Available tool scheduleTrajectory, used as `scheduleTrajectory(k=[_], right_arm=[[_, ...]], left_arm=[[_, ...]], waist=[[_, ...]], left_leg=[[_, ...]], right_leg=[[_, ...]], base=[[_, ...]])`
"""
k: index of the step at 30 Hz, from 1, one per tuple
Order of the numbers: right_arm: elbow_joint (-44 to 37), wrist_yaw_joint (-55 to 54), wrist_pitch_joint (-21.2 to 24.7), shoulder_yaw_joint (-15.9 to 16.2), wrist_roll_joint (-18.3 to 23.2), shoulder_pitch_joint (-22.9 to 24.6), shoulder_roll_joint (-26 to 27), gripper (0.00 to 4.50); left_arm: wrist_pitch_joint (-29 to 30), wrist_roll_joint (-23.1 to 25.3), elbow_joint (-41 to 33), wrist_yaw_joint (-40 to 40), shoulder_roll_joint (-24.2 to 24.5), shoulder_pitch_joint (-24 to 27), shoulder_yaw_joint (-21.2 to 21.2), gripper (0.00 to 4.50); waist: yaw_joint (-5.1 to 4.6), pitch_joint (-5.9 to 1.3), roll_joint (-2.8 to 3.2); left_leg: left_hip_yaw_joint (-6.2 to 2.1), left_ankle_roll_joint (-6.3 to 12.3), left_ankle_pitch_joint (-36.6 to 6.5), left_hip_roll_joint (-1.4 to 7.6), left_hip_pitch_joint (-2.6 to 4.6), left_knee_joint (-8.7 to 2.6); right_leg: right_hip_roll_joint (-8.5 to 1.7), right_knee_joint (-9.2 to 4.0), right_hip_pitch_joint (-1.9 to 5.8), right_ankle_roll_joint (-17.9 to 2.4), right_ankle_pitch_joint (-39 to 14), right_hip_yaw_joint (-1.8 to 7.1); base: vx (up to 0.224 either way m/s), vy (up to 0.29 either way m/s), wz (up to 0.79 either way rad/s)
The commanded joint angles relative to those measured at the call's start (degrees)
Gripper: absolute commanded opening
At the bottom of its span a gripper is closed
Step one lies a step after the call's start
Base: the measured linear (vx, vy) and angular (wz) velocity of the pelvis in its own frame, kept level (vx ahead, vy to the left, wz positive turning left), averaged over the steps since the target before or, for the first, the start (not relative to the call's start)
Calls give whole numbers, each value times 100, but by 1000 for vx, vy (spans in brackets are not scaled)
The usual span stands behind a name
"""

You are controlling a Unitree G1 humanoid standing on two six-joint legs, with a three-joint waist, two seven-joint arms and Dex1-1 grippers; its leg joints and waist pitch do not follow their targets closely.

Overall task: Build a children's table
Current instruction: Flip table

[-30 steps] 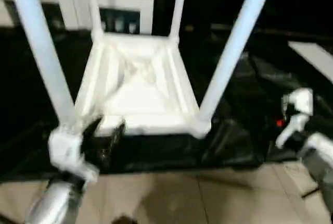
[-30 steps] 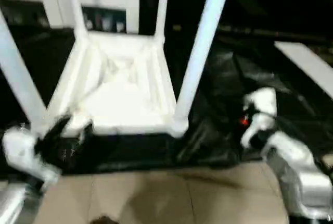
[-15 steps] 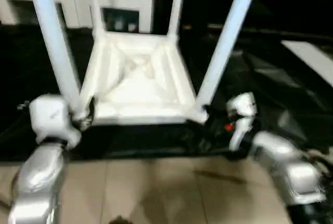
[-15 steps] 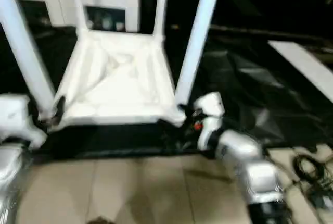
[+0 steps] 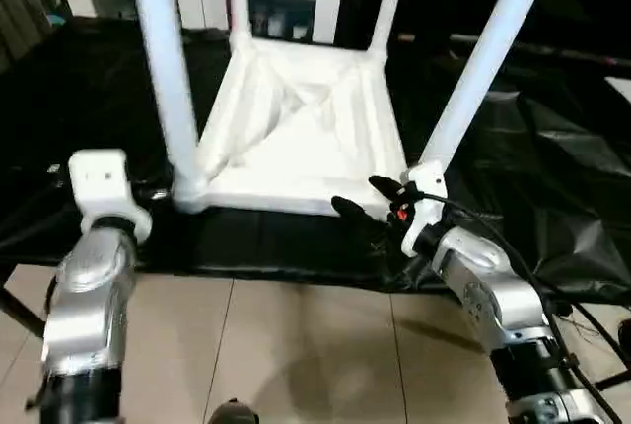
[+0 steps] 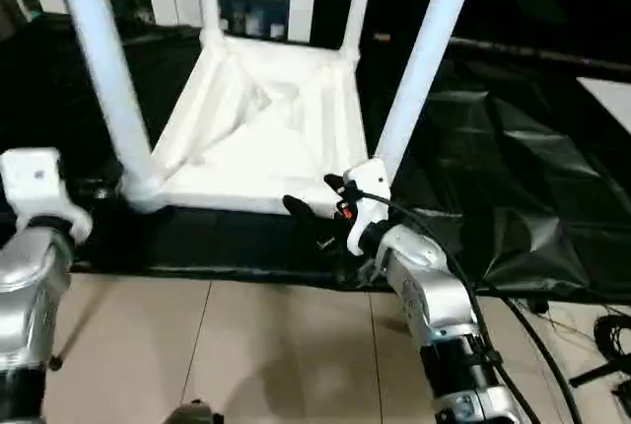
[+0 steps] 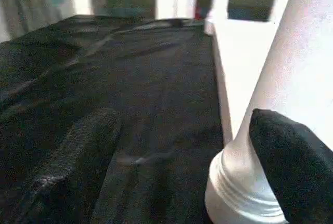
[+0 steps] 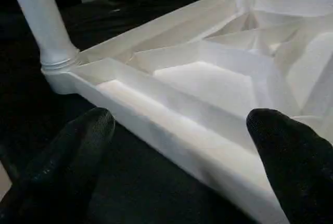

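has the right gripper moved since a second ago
Yes. The right gripper has come in from out on the black sheet to the table's near right corner, its fingers open at the rim.

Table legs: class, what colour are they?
White table legs, clearest in the left eye view.

Head stereo pair looks down; wrist cameras sit close, all sharing the upturned table (image 5: 296, 128).

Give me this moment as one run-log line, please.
table: upside down on black sheet, four legs up | left hand: open at near-left leg base | right hand: open at near edge
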Motion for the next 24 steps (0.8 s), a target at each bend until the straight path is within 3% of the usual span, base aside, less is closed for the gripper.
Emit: scheduleTrajectory(k=[1,3,5,10,13,15,18,24], right_arm=[[141,-38,-171,-136,-110,-140,-19,450],[173,-44,-203,-145,-126,-145,-9,450],[242,-58,-286,-130,-174,-160,10,450],[273,-82,-355,-69,-259,-171,-20,450],[308,-93,-428,-101,-332,-160,-55,450],[315,-93,-437,-108,-346,-157,-64,450],[355,-64,-467,-145,-367,-149,-103,450],[406,-80,-495,-183,-386,-155,-133,450]], left_arm=[[-182,-81,205,-226,25,-256,-227,444],[-204,-89,280,-272,35,-308,-245,444],[-276,-75,412,-491,111,-361,-352,444],[-204,-43,385,-829,270,-236,-500,444],[60,-80,-36,-1508,677,279,-803,444],[92,-84,-91,-1591,743,359,-833,444],[104,-189,-275,-1920,990,658,-760,444],[248,-437,-370,-1925,834,515,-767,444]], waist=[[-45,-408,222],[-58,-400,208],[-65,-405,236],[-78,-393,241],[-97,-379,209],[-106,-390,218],[-112,-387,154],[-111,-382,166]], left_leg=[[-41,-234,-1043,274,75,-557],[-41,-274,-1192,286,82,-572],[-49,-278,-1182,297,83,-576],[-26,-238,-1164,298,92,-575],[-13,-195,-1102,300,66,-595],[14,-166,-1012,294,76,-580],[50,-94,-856,292,55,-583],[104,-57,-832,295,99,-562]], right_leg=[[-455,-414,183,-1046,273,285],[-463,-428,188,-1052,85,292],[-471,-421,191,-1069,113,292],[-459,-426,185,-1133,79,298],[-462,-426,194,-1109,-60,302],[-447,-423,182,-1110,-48,316],[-433,-420,188,-1132,53,324],[-411,-417,142,-1193,27,344]], base=[[0,0,0],[0,0,0],[0,0,0],[0,0,0],[0,0,0],[0,0,0],[0,0,0],[0,0,0]])
